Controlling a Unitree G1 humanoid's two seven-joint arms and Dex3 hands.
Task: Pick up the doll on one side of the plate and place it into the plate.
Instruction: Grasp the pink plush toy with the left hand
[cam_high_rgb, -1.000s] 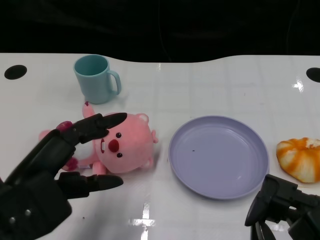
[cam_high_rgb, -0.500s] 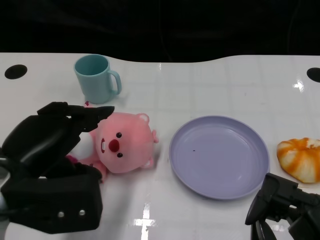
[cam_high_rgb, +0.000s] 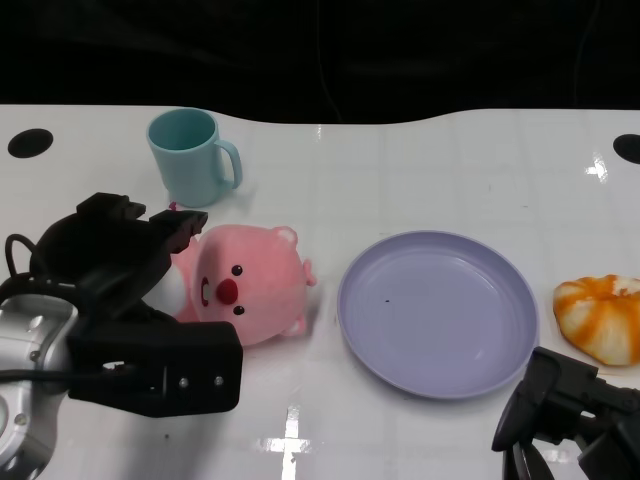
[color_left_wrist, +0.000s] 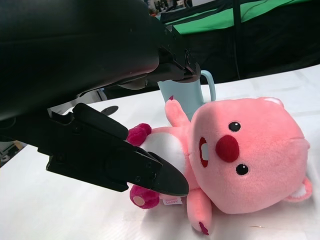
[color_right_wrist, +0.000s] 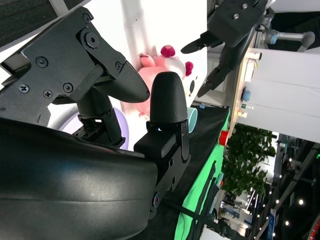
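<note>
White glossy table (cam_high_rgb: 420, 170), black backdrop (cam_high_rgb: 320, 50) behind

Left hand (cam_high_rgb: 125, 290) hides doll (cam_high_rgb: 245, 290) body (grip unclear); right hand (cam_high_rgb: 570, 425) cut off by frame edge.

Bright, even overhead light – the white table (cam_high_rgb: 420, 160) throws glare patches near its front edge and far right. Shadows are soft. Both wrist views blur the nearest black shell – background stays sharp.
</note>
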